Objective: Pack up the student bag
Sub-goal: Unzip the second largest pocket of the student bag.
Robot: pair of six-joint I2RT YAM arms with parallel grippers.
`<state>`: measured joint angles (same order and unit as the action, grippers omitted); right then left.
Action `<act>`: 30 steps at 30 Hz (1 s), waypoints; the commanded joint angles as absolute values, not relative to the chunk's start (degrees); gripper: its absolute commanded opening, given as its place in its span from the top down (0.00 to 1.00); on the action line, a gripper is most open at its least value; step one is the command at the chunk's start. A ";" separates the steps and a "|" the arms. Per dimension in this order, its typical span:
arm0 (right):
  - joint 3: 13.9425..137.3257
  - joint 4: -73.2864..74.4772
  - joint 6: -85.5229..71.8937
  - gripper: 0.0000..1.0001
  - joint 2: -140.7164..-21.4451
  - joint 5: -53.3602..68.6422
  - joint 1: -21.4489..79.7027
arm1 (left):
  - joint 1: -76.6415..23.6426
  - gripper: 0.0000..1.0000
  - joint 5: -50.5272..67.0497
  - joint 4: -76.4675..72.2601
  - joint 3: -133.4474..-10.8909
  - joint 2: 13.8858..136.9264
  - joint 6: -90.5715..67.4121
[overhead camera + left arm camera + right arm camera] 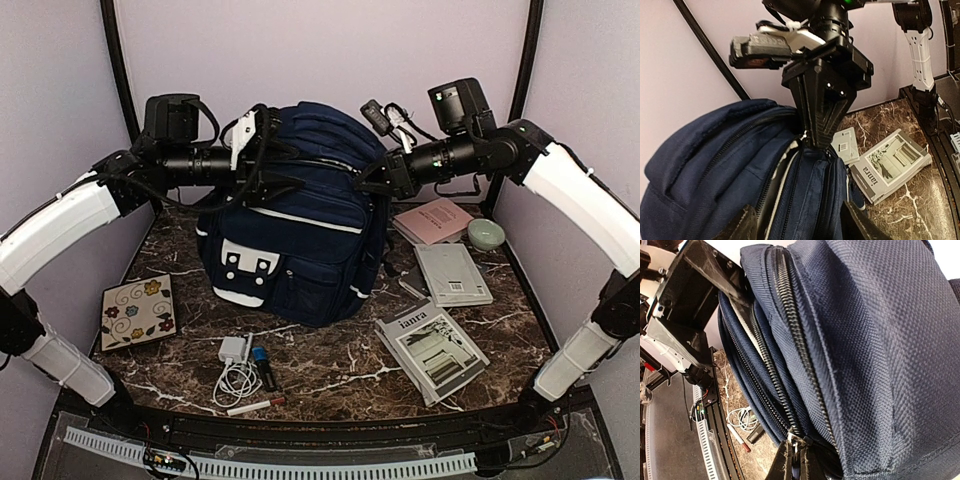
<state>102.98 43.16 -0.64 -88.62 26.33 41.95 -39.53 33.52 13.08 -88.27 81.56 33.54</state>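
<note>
The student bag (300, 220), a dark navy backpack, stands upright in the middle of the table. My right gripper (378, 185) is at its upper right side. In the right wrist view it (801, 465) is shut on the metal zipper pull (799, 436) of a partly open compartment. My left gripper (262, 180) is at the bag's upper left. In the left wrist view it (802, 227) is open, its fingers (742, 225) straddling the bag's front section (815, 200) beside the gap showing pale lining. That view also shows the right gripper (817, 125) opposite.
Right of the bag lie a pink book (432, 220), a green bowl (486, 235), a grey book (452, 273) and a magazine (432, 350). In front lie a charger with cable (235, 365), a small blue item (262, 368) and a pen (255, 405). A floral notebook (138, 312) lies left.
</note>
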 commanded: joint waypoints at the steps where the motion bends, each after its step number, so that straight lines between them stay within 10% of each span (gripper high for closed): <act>1: 104.85 39.71 0.34 1.00 -88.86 27.13 42.28 | -40.57 0.42 27.35 19.61 -91.61 83.79 35.75; 17: 103.71 39.67 1.41 1.00 -87.89 27.08 42.33 | -41.54 0.58 25.09 30.59 -94.83 85.98 44.14; 30: 102.58 40.15 0.81 1.00 -87.47 27.01 42.13 | -41.57 1.00 15.44 21.93 -92.85 84.99 41.45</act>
